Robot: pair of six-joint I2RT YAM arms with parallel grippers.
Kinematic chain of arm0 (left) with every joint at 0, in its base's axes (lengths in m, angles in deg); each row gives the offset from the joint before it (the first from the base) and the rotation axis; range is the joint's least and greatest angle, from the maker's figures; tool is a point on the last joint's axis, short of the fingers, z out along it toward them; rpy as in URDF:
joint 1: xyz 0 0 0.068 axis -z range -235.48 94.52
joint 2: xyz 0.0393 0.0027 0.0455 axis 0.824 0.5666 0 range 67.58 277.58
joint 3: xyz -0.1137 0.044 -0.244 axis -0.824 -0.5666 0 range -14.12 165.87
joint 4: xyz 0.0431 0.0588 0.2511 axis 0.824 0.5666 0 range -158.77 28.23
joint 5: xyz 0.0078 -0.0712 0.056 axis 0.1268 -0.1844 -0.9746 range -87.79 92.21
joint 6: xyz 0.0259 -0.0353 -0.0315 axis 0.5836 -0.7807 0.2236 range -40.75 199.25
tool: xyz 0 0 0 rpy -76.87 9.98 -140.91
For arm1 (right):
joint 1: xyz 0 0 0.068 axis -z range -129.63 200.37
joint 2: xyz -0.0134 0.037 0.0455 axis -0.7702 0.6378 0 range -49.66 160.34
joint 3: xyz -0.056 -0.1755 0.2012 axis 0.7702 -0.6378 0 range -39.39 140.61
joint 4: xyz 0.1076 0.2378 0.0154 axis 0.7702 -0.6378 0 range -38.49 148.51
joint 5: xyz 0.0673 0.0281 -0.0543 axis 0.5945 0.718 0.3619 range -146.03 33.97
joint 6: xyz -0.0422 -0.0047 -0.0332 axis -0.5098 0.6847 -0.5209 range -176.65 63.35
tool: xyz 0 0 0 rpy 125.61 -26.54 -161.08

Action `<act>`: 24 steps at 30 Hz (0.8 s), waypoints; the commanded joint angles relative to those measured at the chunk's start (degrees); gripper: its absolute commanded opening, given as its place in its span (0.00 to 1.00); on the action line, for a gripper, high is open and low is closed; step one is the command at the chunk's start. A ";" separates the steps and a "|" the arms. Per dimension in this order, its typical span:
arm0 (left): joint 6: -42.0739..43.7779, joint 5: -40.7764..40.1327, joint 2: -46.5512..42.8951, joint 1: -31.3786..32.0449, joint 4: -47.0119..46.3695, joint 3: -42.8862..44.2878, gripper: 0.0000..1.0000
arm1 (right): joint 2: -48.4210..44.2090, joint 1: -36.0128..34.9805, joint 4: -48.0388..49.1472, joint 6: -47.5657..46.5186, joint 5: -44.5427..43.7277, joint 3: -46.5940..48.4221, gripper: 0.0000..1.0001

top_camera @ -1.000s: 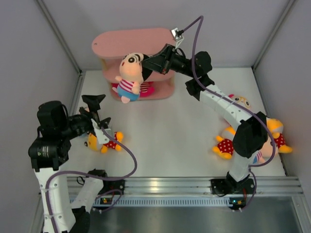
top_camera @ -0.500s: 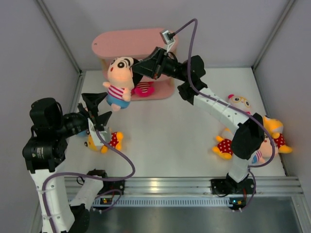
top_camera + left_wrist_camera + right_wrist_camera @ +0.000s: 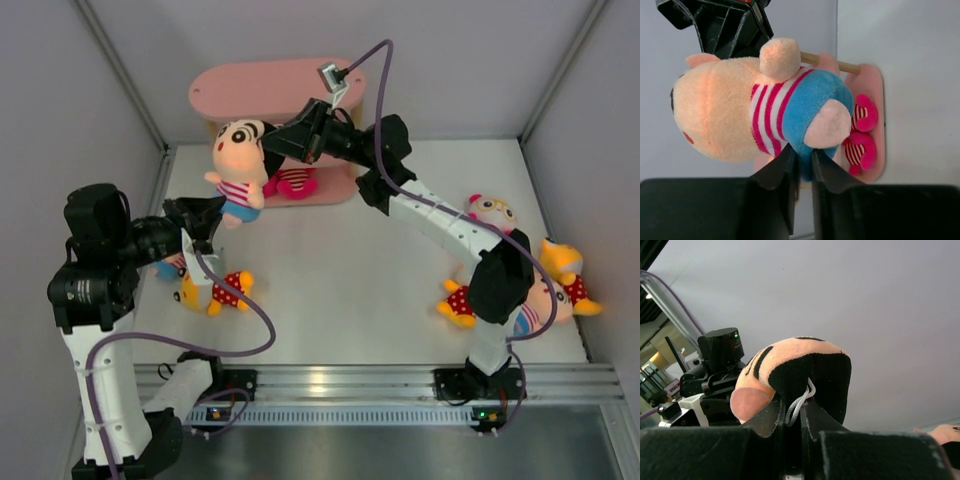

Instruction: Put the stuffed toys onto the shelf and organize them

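Note:
A peach-headed stuffed toy [image 3: 240,160] with a striped shirt and blue bottom hangs in the air in front of the pink shelf [image 3: 270,85]. My right gripper [image 3: 268,148] is shut on the black hair of its head [image 3: 805,365], with the grey loop between the fingers. My left gripper [image 3: 220,213] comes from below and is shut on the toy's blue bottom [image 3: 812,105]. In the left wrist view the jaws [image 3: 803,157] pinch the blue cloth. A pink red-striped toy [image 3: 292,182] lies on the shelf's lowest board [image 3: 875,90].
A yellow toy in red polka dots [image 3: 215,292] lies on the table under my left arm. Several more toys lie at the right: a pink-white one [image 3: 492,212] and yellow ones [image 3: 455,300], [image 3: 565,265]. Grey walls close in the table on three sides.
The right arm carried the peach-headed toy left, away from the shelf front. The left gripper, open a second ago, rose to the toy and closed on its blue bottom.

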 commanded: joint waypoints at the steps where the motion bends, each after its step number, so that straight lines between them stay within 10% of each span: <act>1: 2.57 2.86 0.88 0.12 -0.62 2.26 0.14 | 0.48 -1.84 4.15 1.33 -0.67 3.60 0.00; 7: 0.81 0.59 2.38 0.12 -0.70 4.63 0.00 | 1.10 -1.66 1.96 0.64 -0.93 4.12 0.01; 12: -17.63 -11.34 6.86 0.21 -17.46 8.50 0.00 | -3.37 1.41 -10.60 -8.58 -7.51 -0.25 0.56; 15: -21.33 -14.88 8.53 0.21 -26.59 8.76 0.00 | -6.45 4.22 -13.95 -13.68 -11.03 -4.56 0.66; 24: -24.24 -25.87 21.71 0.21 -30.14 20.96 0.00 | -20.42 7.30 -30.13 -30.74 -21.84 -13.61 0.74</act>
